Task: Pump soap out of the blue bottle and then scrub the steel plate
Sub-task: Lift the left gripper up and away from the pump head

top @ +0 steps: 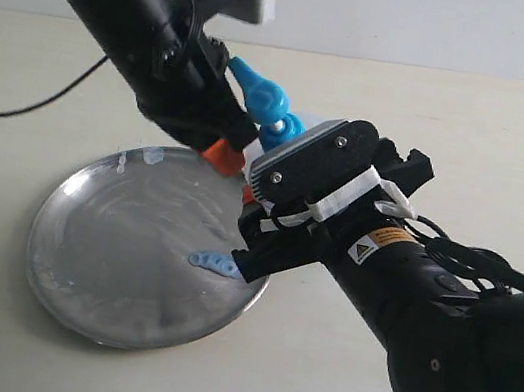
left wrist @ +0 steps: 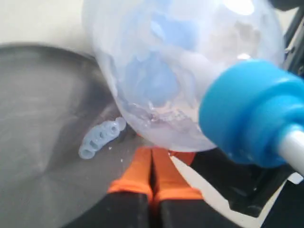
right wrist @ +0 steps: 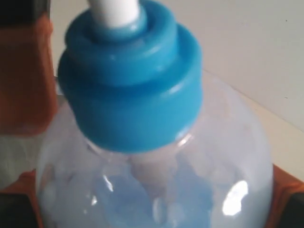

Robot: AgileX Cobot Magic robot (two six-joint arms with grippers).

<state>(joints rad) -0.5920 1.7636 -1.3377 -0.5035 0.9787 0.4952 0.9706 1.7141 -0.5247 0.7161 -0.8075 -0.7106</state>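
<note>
The steel plate point(top: 120, 252) lies left of centre, and a light blue strip of joined rings sits near its right rim. My right gripper point(top: 256, 217) is around the blue bottle point(top: 276, 129), holding it tilted at the plate's right edge. The pump head points to the upper left. In the right wrist view the bottle point(right wrist: 156, 180) fills the space between the orange fingers point(right wrist: 287, 190). My left gripper point(top: 223, 156) is shut, its orange pads point(left wrist: 142, 171) pressed together with nothing between them. It sits against the bottle point(left wrist: 180, 71), over the plate point(left wrist: 42, 118) and close to the strip.
A pale soap smear point(top: 152, 154) marks the plate's far rim. The cream table point(top: 439, 116) extends behind and to the right. A black cable point(top: 14, 107) trails at far left. Both arms crowd over the plate's right side.
</note>
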